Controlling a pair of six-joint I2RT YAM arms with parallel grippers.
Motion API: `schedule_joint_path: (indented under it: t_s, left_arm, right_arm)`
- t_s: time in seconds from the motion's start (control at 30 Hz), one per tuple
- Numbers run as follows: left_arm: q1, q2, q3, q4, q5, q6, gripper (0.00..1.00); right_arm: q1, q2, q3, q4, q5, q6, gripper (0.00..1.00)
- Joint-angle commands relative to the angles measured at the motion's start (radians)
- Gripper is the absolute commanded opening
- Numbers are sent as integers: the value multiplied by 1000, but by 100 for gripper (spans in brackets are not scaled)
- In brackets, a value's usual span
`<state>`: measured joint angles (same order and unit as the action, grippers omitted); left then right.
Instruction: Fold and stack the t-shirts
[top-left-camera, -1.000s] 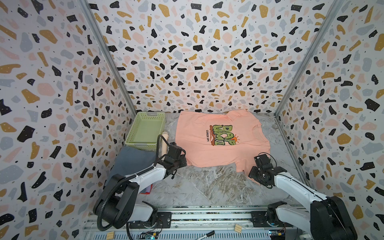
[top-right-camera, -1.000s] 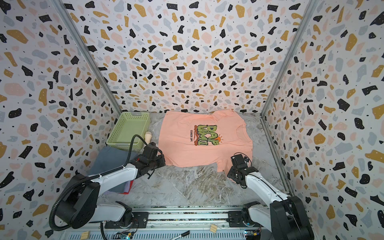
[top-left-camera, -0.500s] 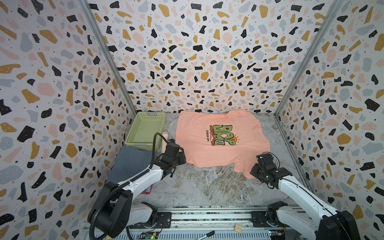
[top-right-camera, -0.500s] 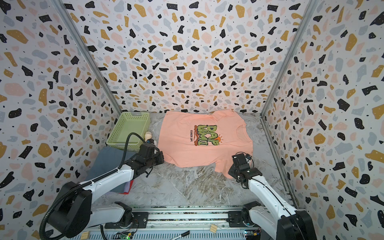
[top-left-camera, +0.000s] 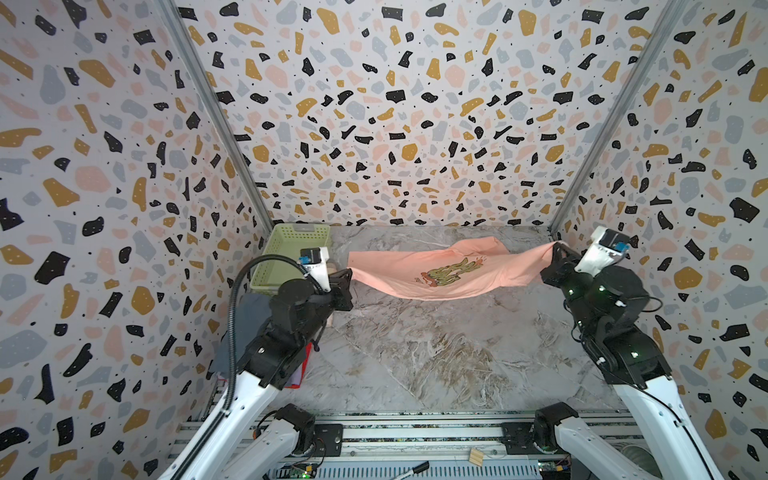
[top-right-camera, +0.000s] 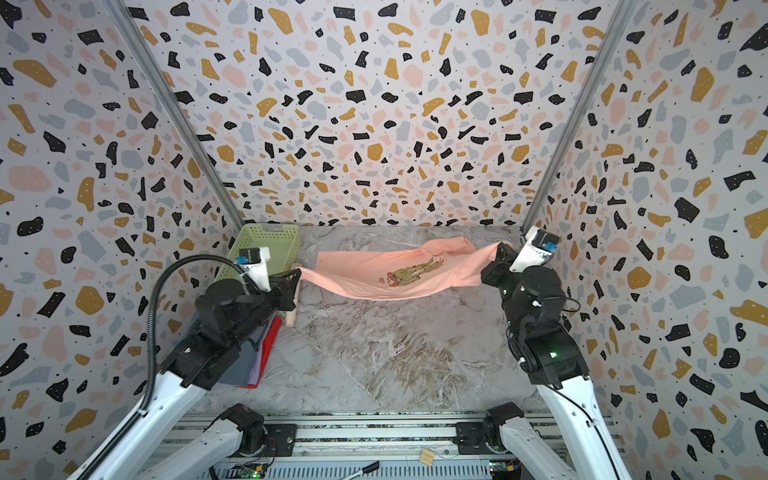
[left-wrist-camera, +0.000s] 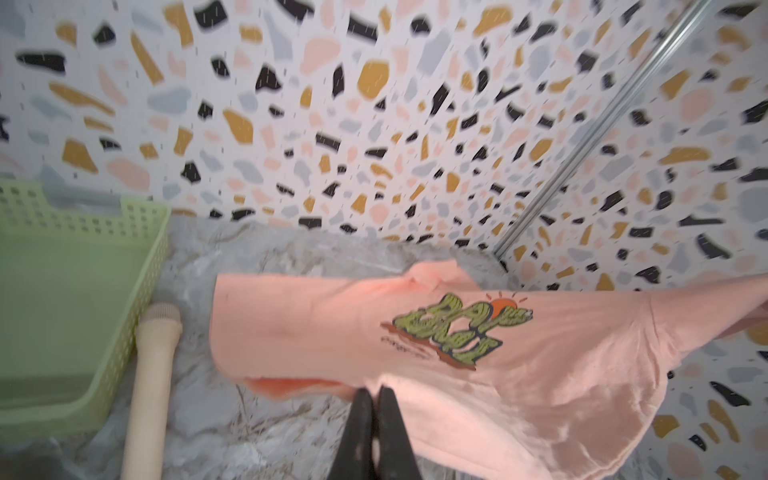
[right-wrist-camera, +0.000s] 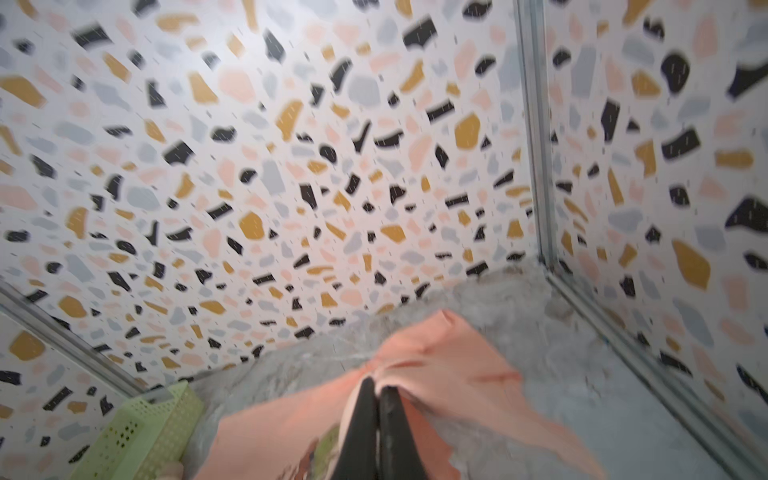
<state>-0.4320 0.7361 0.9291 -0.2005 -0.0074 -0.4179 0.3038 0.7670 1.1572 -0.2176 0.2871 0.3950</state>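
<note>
Both top views show the salmon-peach cloth t-shirt with green bubble-letter print (top-left-camera: 432, 274) hanging stretched over the grey marbled table (top-left-camera: 436, 357); left gripper (top-left-camera: 347, 276) and right gripper (top-left-camera: 555, 254) each pinch one end; a pale green perforated plastic basket (top-left-camera: 291, 241), a beige wooden stick (top-right-camera: 292, 313) and a stack of folded grey and red t-shirts (top-left-camera: 254, 309) crowd the left arm.

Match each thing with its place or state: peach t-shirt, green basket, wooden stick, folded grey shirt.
Things:
1 peach t-shirt
2 green basket
3 wooden stick
4 folded grey shirt

Places:
A back left corner of the table
B partly hidden by the left arm
C stretched between left gripper and right gripper
D lying beside the basket

Pairs: 1-C, 2-A, 3-D, 4-B
</note>
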Motion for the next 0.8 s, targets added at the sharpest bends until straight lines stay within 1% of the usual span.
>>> schedule_joint_path:
  t_s: [0.0, 0.07, 0.17, 0.27, 0.33, 0.4, 0.57, 0.63, 0.77]
  left_arm:
    - [4, -52, 129, 33, 47, 94, 0]
    - [5, -44, 192, 56, 67, 122, 0]
    - [6, -3, 260, 92, 70, 157, 0]
    - [5, 47, 274, 144, 57, 165, 0]
    - [6, 87, 266, 182, 47, 156, 0]
    - [5, 140, 264, 211, 41, 151, 0]
    - [7, 293, 268, 273, 15, 149, 0]
    - [7, 364, 287, 291, -1, 152, 0]
    - [18, 495, 339, 316, -33, 165, 0]
  right_arm:
    - [6, -10, 169, 206, -67, -189, 0]
    - [6, 12, 237, 279, -115, -252, 0]
    - [4, 73, 341, 351, -145, -327, 0]
    - [4, 159, 407, 399, -116, -384, 0]
    - [4, 225, 437, 401, -126, -406, 0]
    - [4, 287, 450, 408, -138, -416, 0]
    - [-10, 442, 466, 453, -116, -454, 0]
    - [-40, 511, 491, 458, -141, -444, 0]
    - [-134, 633, 540, 482, -207, -370, 0]
